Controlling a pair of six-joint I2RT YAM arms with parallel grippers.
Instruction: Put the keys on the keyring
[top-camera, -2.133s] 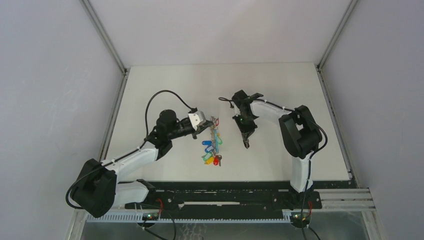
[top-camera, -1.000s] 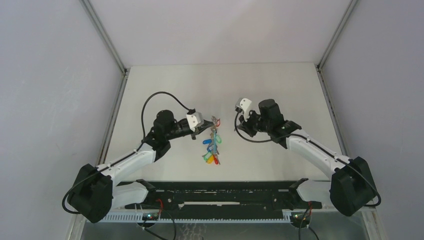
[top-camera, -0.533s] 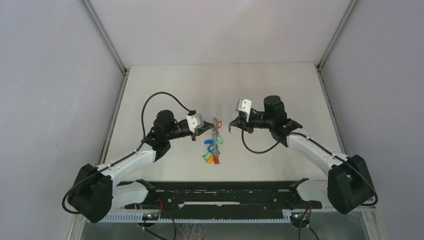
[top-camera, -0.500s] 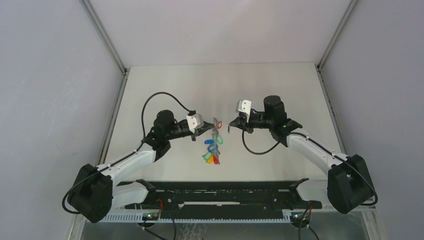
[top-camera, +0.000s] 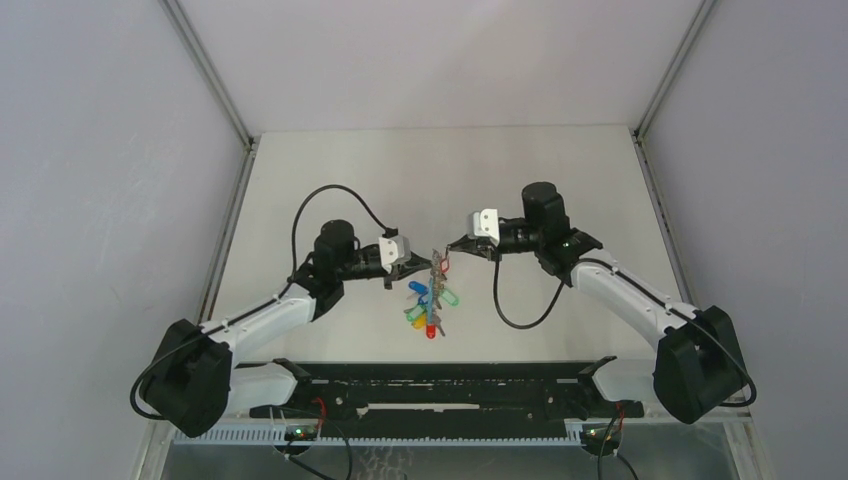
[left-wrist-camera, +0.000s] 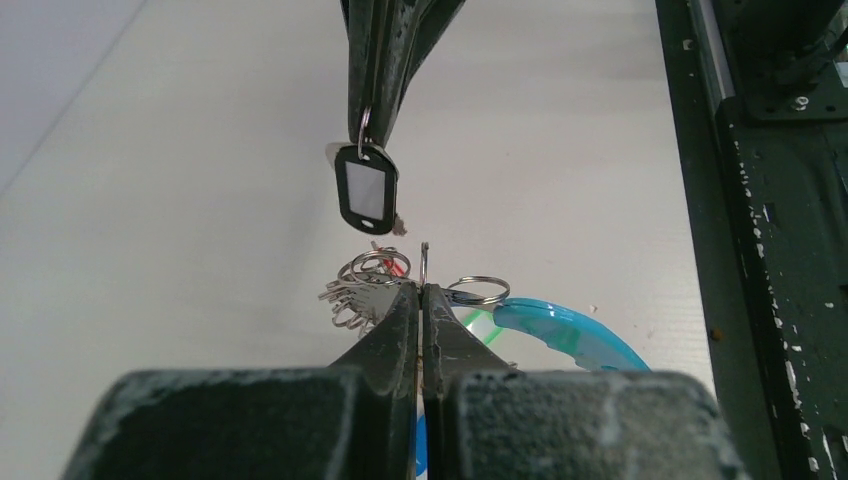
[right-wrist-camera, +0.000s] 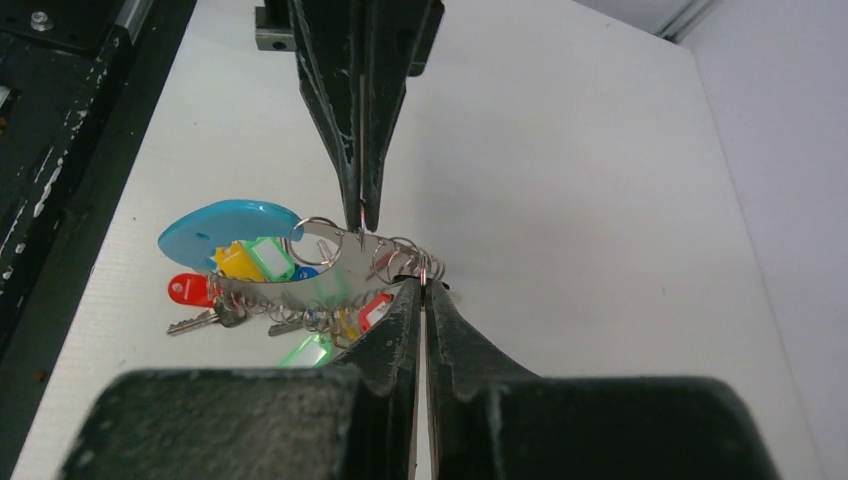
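Note:
Held up over the table, the keyring (right-wrist-camera: 300, 232) is a grey band with a turquoise segment (left-wrist-camera: 560, 332). My left gripper (left-wrist-camera: 422, 288) is shut on its thin wire. Several keys (right-wrist-camera: 215, 312) with red, yellow and green tags dangle from it and show as a coloured bunch (top-camera: 428, 305) in the top view. My right gripper (right-wrist-camera: 422, 285) is shut on a small split ring. A black-framed tag (left-wrist-camera: 366, 190) hangs from that ring. The right fingers (left-wrist-camera: 378, 90) point at the left tips. From above, the left gripper (top-camera: 428, 264) and the right gripper (top-camera: 446, 247) nearly meet.
The white table (top-camera: 560, 170) lies between grey side walls. A black rail (top-camera: 440, 385) with the arm bases runs along the near edge and shows at the right of the left wrist view (left-wrist-camera: 780, 200). Each arm trails a black cable (top-camera: 515, 310).
The right gripper has swung left, up to the keyring. The left gripper has carried the ring and its keys slightly toward the near edge.

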